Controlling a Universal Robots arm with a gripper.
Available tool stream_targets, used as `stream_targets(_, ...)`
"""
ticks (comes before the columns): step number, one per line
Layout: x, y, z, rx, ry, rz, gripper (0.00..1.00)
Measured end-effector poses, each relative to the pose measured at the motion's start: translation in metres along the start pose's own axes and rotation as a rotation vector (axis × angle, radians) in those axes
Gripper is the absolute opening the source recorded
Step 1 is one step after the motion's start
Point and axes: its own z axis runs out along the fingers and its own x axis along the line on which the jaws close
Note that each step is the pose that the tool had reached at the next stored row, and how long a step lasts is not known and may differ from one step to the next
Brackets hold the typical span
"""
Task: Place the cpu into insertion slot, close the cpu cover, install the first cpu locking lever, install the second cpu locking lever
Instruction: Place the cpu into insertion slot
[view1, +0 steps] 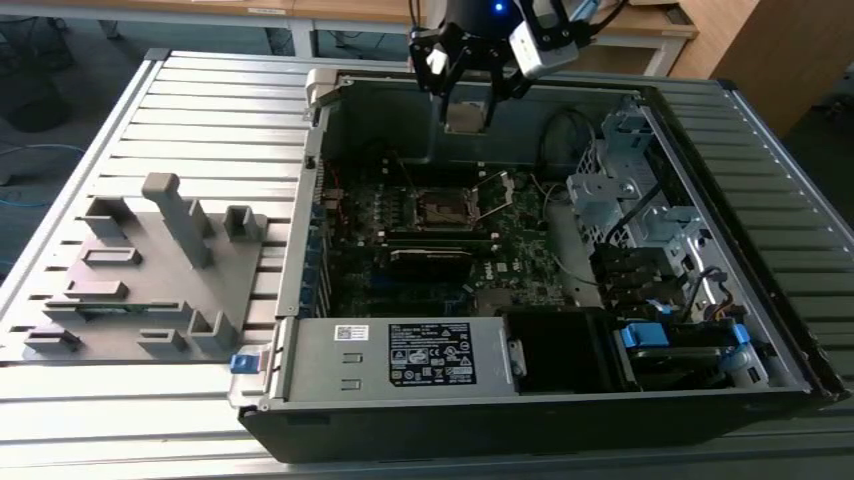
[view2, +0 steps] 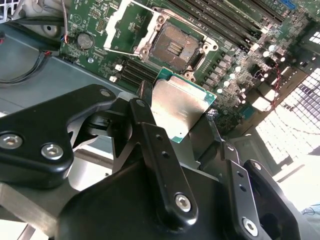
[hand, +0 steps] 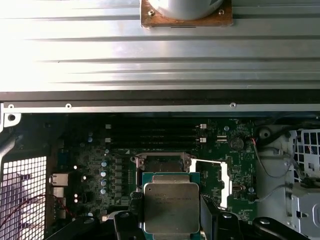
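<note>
CPU (view2: 180, 107) held off the board, pinched at two opposite edges between the black fingers (view2: 150, 125) of the gripper (view1: 465, 115). Jaws closed on it. Grey lid faces the wrist cameras, with a green rim showing round it.

Gripper hangs high inside the open case (view1: 534, 420), at the end farthest from the power box (view1: 400, 355), well above the motherboard (view1: 521, 270).

Socket (view2: 172, 48) lies below and ahead of the jaws, bare, contacts exposed. Cover (view2: 125, 22) is swung open and stands up at one side of the socket, window frame clear of the socket mouth and well apart from the CPU.

Between jaws and socket there is open air over the board; the raised cover is the nearest thing to that gap. Memory slots (hand: 150, 132) run beside the socket. Coin battery (view2: 85, 40) sits near the cover, and loose cables (view2: 30, 70) lie off the board edge.

Drive cage (view1: 627, 190) fills the case side on the exterior view's right. Grey fixture (view1: 147, 270) sits on the slatted table (view1: 214, 110) outside the case, on the exterior view's left, well apart from the jaws.
</note>
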Motion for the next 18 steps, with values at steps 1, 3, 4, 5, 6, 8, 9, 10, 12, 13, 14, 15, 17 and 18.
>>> stream_targets(1,0.0,-0.0001,0.0007,0.0,-0.0001,0.0,0.54)
stream_targets(3,0.0,-0.0002,0.0022,0.0002,0.0001,0.0,0.54)
stream_targets(4,-0.0001,-0.0003,0.0031,0.0003,0.0001,0.0,0.54)
stream_targets(5,-0.0001,-0.0004,0.004,0.0002,0.0001,0.0,0.54)
stream_targets(6,-0.0001,-0.0005,0.0048,0.0003,0.0001,0.0,0.54)
stream_targets(8,-0.0001,-0.0006,0.0064,0.0003,0.0001,0.0,0.54)
stream_targets(9,-0.0001,-0.0006,0.007,0.0003,0.0001,0.0,0.54)
stream_targets(10,-0.0001,-0.0006,0.0073,0.0004,0.0001,0.0,0.54)
stream_targets(12,-0.0001,-0.0007,0.0073,0.0006,0.0003,0.0,0.54)
stream_targets(13,-0.0001,-0.0007,0.0074,0.0004,0.0002,0.0,0.54)
stream_targets(14,-0.0002,-0.0007,0.0077,0.0003,0.0001,0.0,0.54)
stream_targets(15,-0.0002,-0.0007,0.0082,-0.0001,-0.0001,0.0,0.54)
stream_targets(17,-0.0002,-0.0009,0.0094,0.0001,0.0,0.0,0.54)
stream_targets(18,-0.0002,-0.0009,0.0101,0.0002,0.0001,0.0,0.54)
